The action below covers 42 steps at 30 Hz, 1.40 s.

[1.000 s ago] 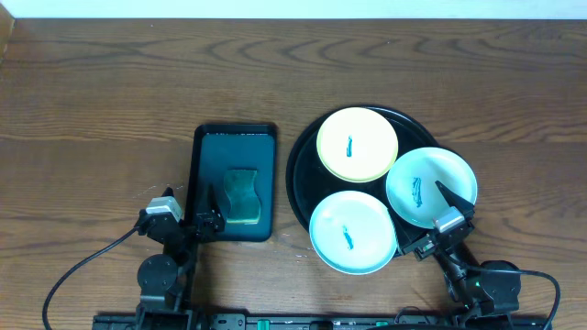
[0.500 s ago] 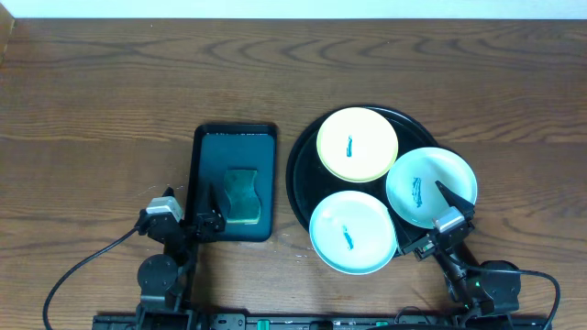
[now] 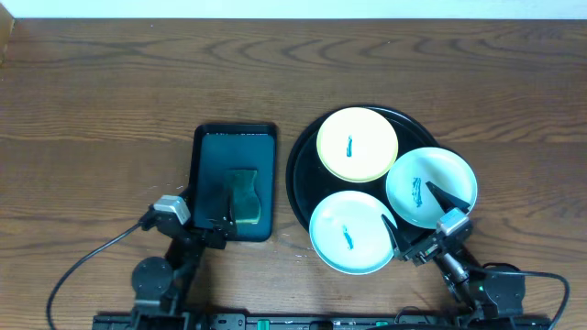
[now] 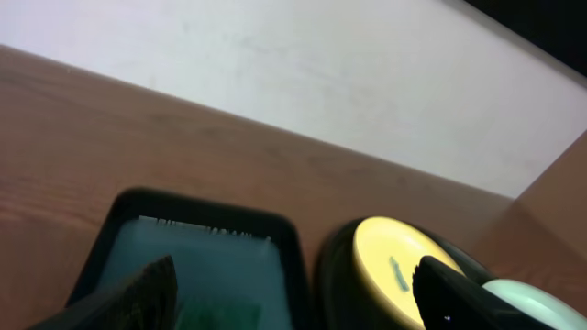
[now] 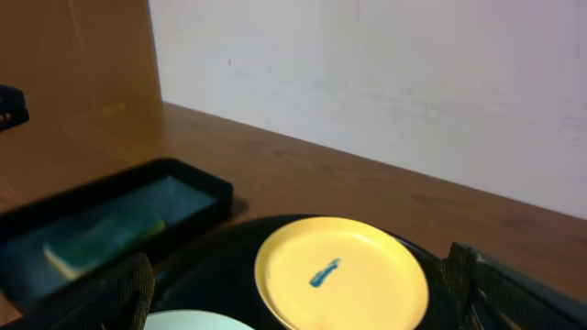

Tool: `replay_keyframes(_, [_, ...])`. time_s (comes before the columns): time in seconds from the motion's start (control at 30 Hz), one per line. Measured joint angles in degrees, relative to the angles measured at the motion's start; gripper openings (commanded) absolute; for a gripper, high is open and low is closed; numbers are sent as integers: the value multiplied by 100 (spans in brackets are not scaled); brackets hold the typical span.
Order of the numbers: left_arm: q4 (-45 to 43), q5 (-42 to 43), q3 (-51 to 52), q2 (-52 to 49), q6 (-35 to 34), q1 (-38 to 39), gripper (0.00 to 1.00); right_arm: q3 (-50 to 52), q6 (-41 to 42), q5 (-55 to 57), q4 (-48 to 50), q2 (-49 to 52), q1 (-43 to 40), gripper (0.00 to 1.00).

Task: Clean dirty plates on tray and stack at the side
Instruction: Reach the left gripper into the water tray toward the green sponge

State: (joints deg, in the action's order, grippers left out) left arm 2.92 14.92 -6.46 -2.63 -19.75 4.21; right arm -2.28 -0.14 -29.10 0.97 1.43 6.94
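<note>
The round black tray [image 3: 304,156] holds three plates, each with a blue scribble: a pale yellow plate [image 3: 357,144] at the back, a mint-white plate [image 3: 352,232] at the front left, and another mint-white plate [image 3: 430,187] at the right. My right gripper [image 3: 411,213] is open, its fingers over the near edges of the two mint-white plates. In the right wrist view the yellow plate [image 5: 341,274] lies between the fingers [image 5: 303,298]. My left gripper [image 3: 213,203] is open over the near end of the dark-teal tray [image 3: 205,151].
A green sponge [image 3: 242,195] lies in the rectangular dark-teal tray, left of the black tray; it also shows in the right wrist view [image 5: 101,238]. Bare wood-grain tabletop [image 3: 110,101] surrounds both trays. A pale wall runs along the table's far edge.
Both arms have shifted: the left gripper moved forward over the teal tray's near end, and the right gripper has turned slightly over the two mint-white plates.
</note>
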Motion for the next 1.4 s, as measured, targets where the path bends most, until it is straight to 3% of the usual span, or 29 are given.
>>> replay_keyframes(0.2, [1412,-87,-2100,-1344,7,0,83,-1318,162,-46,-1038,774,0,99])
replay_keyframes(0.47, [3845,26,-4852,-4074,199,-2,83,-4048,247,-87,-3681,3254,0,99])
replay_keyframes(0.6, [4358,28,-5661,-5084,271,-2,83,-4806,251,-85,-4050,4354,-2,99])
replay_keyframes(0.8, [4800,299,-5818,-5764,308,-4,81,-4894,295,-136,-3825,5460,0,99])
replay_keyframes(0.87, [4894,382,-5818,-5910,352,-2,76,-4894,299,-203,-3823,5635,0,99])
replay_keyframes(1.07, [5152,227,-5600,-6435,323,81,75,-4894,391,-763,-3818,5906,20,99])
replay_keyframes(1.27, [4535,-7,-4848,-7506,247,376,50,-4894,498,-1132,-3799,5908,157,95])
replay_keyframes(1.4, [4266,-164,-4717,-8282,120,605,43,-4894,621,-1200,-3792,5908,166,90])
